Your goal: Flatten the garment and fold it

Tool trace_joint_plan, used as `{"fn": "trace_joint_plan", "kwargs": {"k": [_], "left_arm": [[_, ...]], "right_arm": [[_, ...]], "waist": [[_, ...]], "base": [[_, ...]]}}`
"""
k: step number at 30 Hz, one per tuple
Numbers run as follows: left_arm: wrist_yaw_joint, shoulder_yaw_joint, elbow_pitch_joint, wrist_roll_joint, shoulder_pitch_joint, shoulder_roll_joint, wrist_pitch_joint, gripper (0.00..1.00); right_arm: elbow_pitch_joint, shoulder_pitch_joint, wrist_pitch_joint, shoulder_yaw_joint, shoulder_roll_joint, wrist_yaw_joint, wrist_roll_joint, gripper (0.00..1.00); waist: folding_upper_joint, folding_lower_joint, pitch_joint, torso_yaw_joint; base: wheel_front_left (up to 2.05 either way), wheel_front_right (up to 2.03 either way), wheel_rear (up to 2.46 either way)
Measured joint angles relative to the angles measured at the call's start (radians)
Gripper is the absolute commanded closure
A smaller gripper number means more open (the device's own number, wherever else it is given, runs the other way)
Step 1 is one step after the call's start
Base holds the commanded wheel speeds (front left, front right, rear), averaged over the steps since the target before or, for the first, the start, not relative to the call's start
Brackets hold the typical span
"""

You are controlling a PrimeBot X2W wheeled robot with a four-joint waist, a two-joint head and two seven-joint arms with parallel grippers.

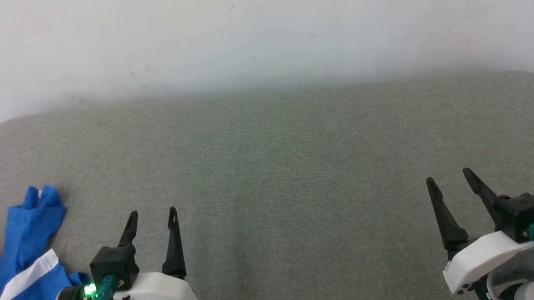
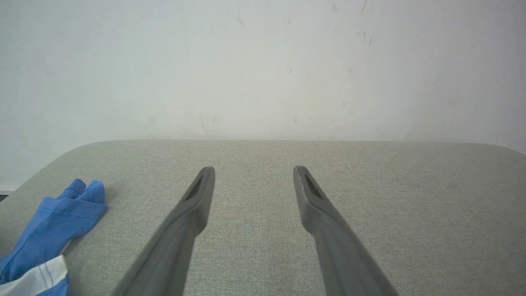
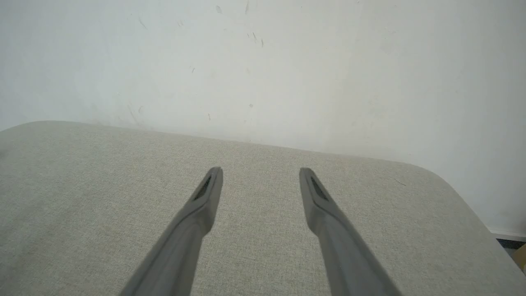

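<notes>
Surface: pale grey-green, fabric-covered tabletop with rounded far corners (image 1: 297,166) spreads across the head view, its weave bare from 9 o'clock through 3 o'clock.
Backdrop: off-white wall (image 1: 256,25), flecked with faint scuffs and scratches, rises behind the tabletop's far edge at 12 o'clock.
Garment: bright blue, soft fabric garment with white stripe trim (image 1: 21,268) lies crumpled and unfolded at 8 o'clock of the head view, cut off by the picture's edge. One narrow, bunched end reaches toward 12 o'clock.
Trim: broad white band (image 1: 27,277) runs diagonally across the blue cloth near its lower part.
Left gripper: white-housed left gripper with two long dark fingers (image 1: 152,212) sits at 7 o'clock, just beside the garment. It is released, the fingers spread with bare tabletop between them, grasping nothing. Its wrist overlaps the cloth's edge in the head view, and whether the two touch cannot be told.
Indicator: small green light (image 1: 89,289) glows on the left wrist, at 9 o'clock of the housing.
Right gripper: matching right gripper (image 1: 447,175) sits at 4 o'clock, well apart from the garment. It is likewise released and empty, with tips leaning toward 11 o'clock.
Left wrist view: cloth lies at 8 o'clock, clear of both fingers (image 2: 193,213).
Right wrist view: parted fingers (image 3: 328,213) point over bare weave toward the wall.
</notes>
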Motion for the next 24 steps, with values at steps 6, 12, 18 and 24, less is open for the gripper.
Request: {"fn": "trace_joint_plan", "kwargs": {"k": [6,12,18,24], "left_arm": [[0.001,0.002,0.003,-0.017,-0.001,0.000,-0.016,0.00],[0.003,0.004,0.006,-0.038,-0.001,0.000,-0.026,0.00],[0.011,0.009,0.009,-0.052,-0.007,0.000,-0.036,0.00],[0.013,0.017,0.012,-0.064,-0.012,0.000,-0.053,0.00]], "right_arm": [[-0.006,0.003,-0.001,0.002,0.000,0.000,0.002,0.00],[-0.020,0.004,-0.005,0.007,0.000,0.000,0.003,0.00],[-0.032,0.004,-0.005,0.013,0.000,0.000,0.003,0.00],[-0.038,0.004,-0.006,0.021,0.000,0.000,0.003,0.00]], "waist": [[0.0000,0.0000,0.003,0.034],[0.0000,0.0000,0.005,0.077],[0.0000,0.0000,0.009,0.128],[0.0000,0.0000,0.013,0.180]], "base": [[0.00,0.00,0.00],[0.00,0.00,0.00],[0.00,0.00,0.00],[0.00,0.00,0.00]]}}
